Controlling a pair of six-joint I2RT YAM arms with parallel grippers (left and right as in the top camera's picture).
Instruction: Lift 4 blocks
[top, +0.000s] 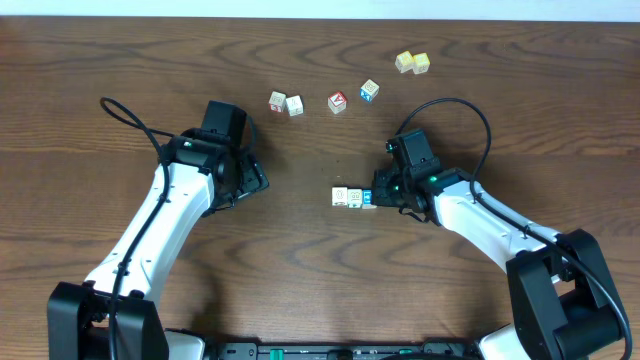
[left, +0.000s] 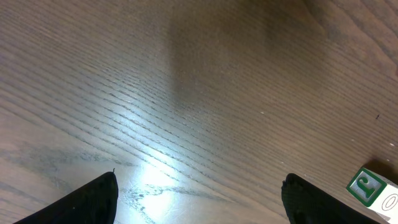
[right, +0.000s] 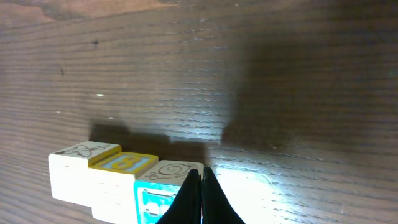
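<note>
Mid-desk, row of three blocks (top: 354, 197) sits edge to edge: cream, yellow-topped, then blue-faced block (right: 152, 202) at right end. Right claw (top: 381, 197) pinched fully shut, nothing between fingers, tips down at blue end of row; touching or just beside, can't tell. Left claw (top: 256, 184) spread wide over bare desk (top: 300, 260), left of row and apart from it, holding nothing. Far side: two white cubes (top: 286, 103), red-faced cube (top: 337, 102), yellow pair (top: 412, 62).
</note>
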